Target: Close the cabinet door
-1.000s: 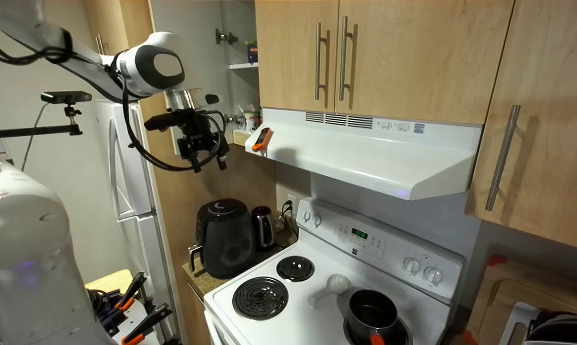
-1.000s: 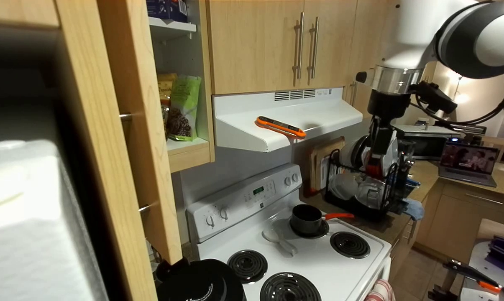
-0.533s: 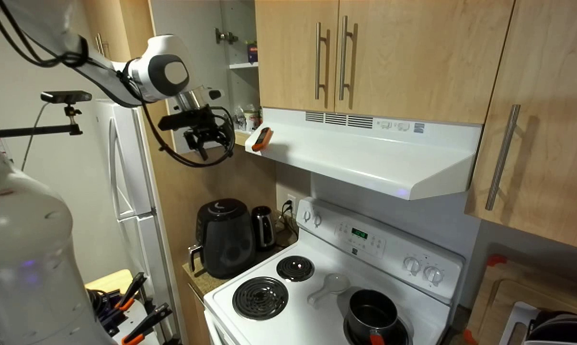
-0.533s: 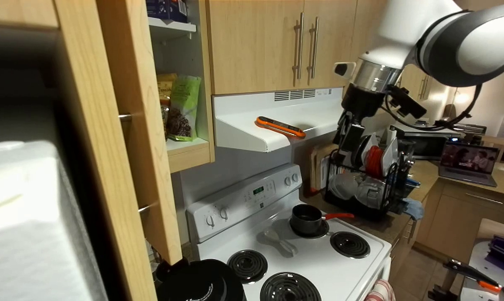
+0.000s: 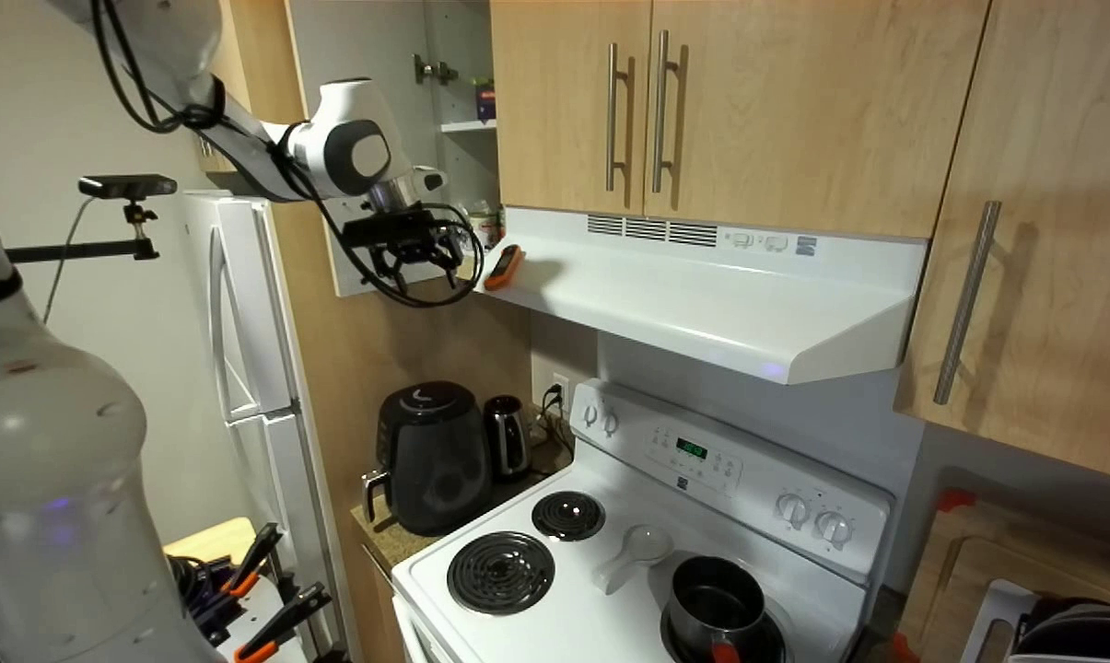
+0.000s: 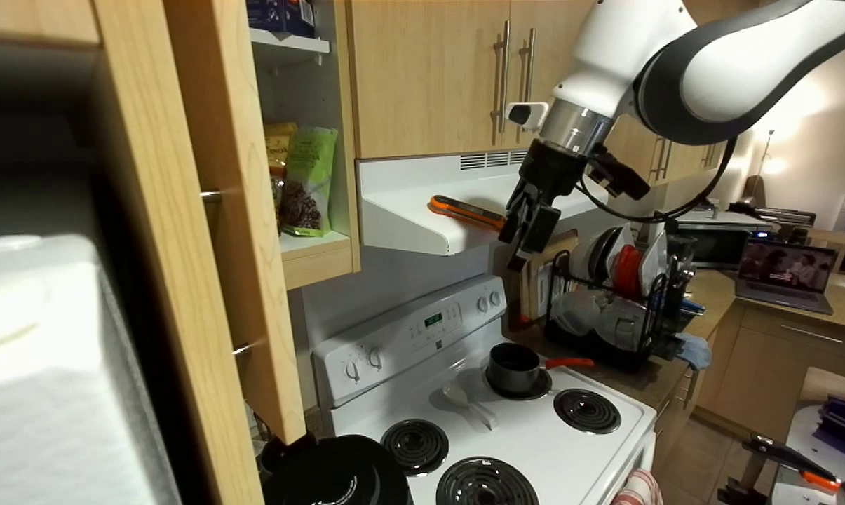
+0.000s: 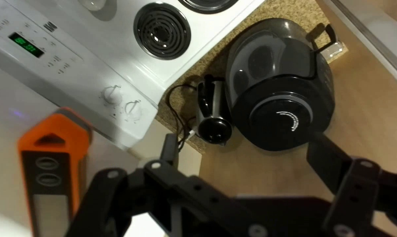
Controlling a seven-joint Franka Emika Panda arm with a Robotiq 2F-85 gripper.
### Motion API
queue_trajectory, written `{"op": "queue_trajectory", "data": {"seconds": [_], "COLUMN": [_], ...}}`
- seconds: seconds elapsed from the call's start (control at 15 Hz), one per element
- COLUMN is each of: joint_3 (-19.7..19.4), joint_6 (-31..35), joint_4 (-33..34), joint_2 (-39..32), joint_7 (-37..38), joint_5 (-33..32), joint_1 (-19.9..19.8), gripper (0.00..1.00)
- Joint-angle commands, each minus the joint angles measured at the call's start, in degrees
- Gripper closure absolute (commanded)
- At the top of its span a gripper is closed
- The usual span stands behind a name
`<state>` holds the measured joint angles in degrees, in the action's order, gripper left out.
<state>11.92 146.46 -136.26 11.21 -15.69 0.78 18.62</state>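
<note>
The cabinet door stands wide open. In an exterior view its grey-white inner face (image 5: 366, 37) shows behind the arm, with a hinge (image 5: 435, 70) at its right edge. In an exterior view its light tan edge (image 6: 259, 245) shows at the left. My gripper (image 5: 424, 276) overlaps the door's lower part in the view of its inner face. In an exterior view my gripper (image 6: 517, 242) is well to the right of the door, before the range hood, not touching the door. In the wrist view my gripper (image 7: 242, 141) has its fingers wide apart with nothing between them.
The range hood (image 5: 683, 285) carries an orange thermometer (image 5: 505, 267), close beside my gripper in the wrist view (image 7: 53, 141). The open cabinet holds food bags (image 6: 310, 182). An air fryer (image 5: 433, 460) and kettle (image 5: 507, 437) stand below. A pot (image 5: 716, 603) sits on the stove (image 5: 637, 497).
The arm and gripper have moved closer to the hood's thermometer end and the open cabinet, and the gripper has tilted. The cabinet door has not moved.
</note>
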Motion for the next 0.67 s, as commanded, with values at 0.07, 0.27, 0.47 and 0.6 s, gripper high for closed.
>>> {"op": "queue_trajectory", "data": {"seconds": [0.07, 0.27, 0.47, 0.6], "joint_3": [1.2, 1.1, 1.0, 1.4], "joint_6": [1.5, 1.4, 2.5, 3.4], "joint_4": [-5.2, -6.5, -8.4, -9.8], "joint_2": [5.8, 7.9, 9.6, 10.1], "joint_7": [-5.9, -6.7, -6.8, -6.5], "joint_5": [7.8, 10.1, 11.0, 11.4], "joint_1": [5.3, 8.3, 10.4, 12.0], "gripper": [0.0, 0.0, 0.0, 0.0]}}
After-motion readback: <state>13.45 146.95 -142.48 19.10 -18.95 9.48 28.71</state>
